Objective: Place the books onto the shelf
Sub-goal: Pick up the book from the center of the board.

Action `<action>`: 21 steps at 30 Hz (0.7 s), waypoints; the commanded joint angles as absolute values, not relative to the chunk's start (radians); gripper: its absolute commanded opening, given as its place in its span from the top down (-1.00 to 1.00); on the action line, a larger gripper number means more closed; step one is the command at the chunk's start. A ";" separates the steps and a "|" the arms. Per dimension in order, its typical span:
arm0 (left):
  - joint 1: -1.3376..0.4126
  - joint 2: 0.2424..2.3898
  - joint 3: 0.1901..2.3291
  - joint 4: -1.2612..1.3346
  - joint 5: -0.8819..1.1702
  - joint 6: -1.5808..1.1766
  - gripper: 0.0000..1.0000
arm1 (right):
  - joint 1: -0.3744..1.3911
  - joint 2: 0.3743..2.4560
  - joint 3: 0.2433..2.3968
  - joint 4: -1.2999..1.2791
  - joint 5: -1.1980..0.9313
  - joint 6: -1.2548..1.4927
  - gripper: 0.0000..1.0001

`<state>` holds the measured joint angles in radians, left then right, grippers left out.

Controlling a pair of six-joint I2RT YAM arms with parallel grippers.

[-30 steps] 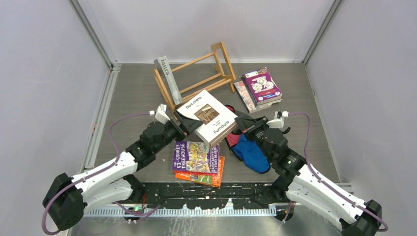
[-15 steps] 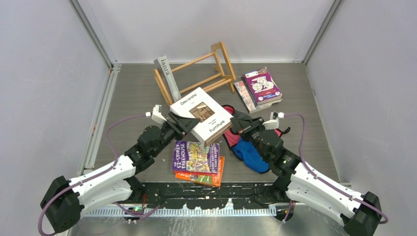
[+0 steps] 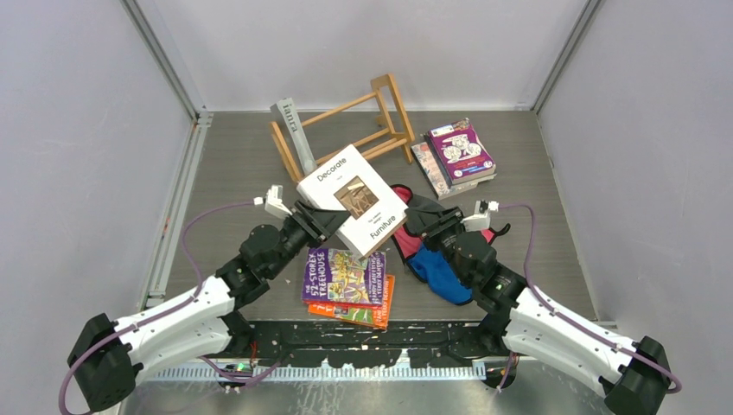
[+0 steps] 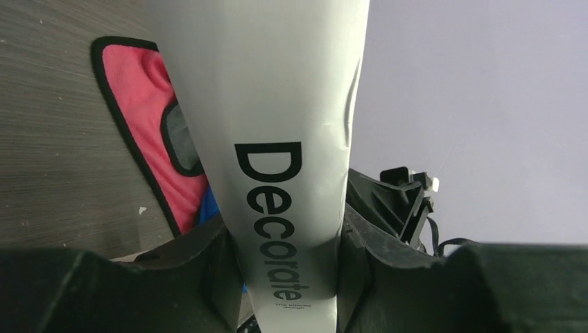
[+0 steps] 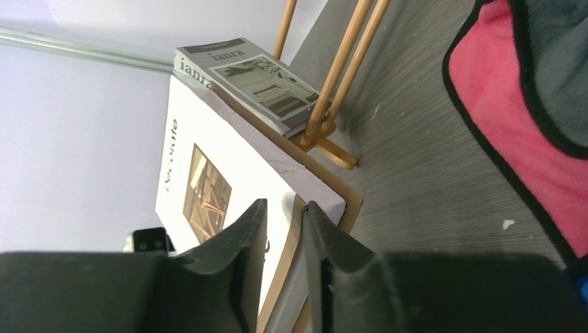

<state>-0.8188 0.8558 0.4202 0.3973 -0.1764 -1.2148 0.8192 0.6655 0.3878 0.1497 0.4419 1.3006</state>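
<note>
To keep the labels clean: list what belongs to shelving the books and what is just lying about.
Job: Decorate book; grey book; right-hand book stack; Treehouse and orange books; shelf.
Lying about: red cloth; blue cloth.

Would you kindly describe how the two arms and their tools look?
Both arms have white shells with black joints: left arm, right arm. A purple cable loops along each. The left tool and right tool are black.
</note>
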 commanded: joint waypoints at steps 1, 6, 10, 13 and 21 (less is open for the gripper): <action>-0.849 0.829 0.487 0.384 -0.247 -1.099 0.10 | 0.825 0.629 0.397 0.176 0.495 1.282 0.27; -0.886 0.848 0.553 0.325 -0.301 -1.022 0.12 | 0.825 0.613 0.396 0.164 0.510 1.260 0.09; -0.922 0.858 0.607 0.270 -0.369 -0.955 0.13 | 0.825 0.604 0.401 0.148 0.523 1.238 0.06; -0.940 0.867 0.655 0.218 -0.425 -0.906 0.14 | 0.825 0.596 0.407 0.124 0.536 1.208 0.05; -0.988 0.947 0.817 0.064 -0.570 -0.779 0.16 | 0.825 0.615 0.501 -0.007 0.558 1.001 0.02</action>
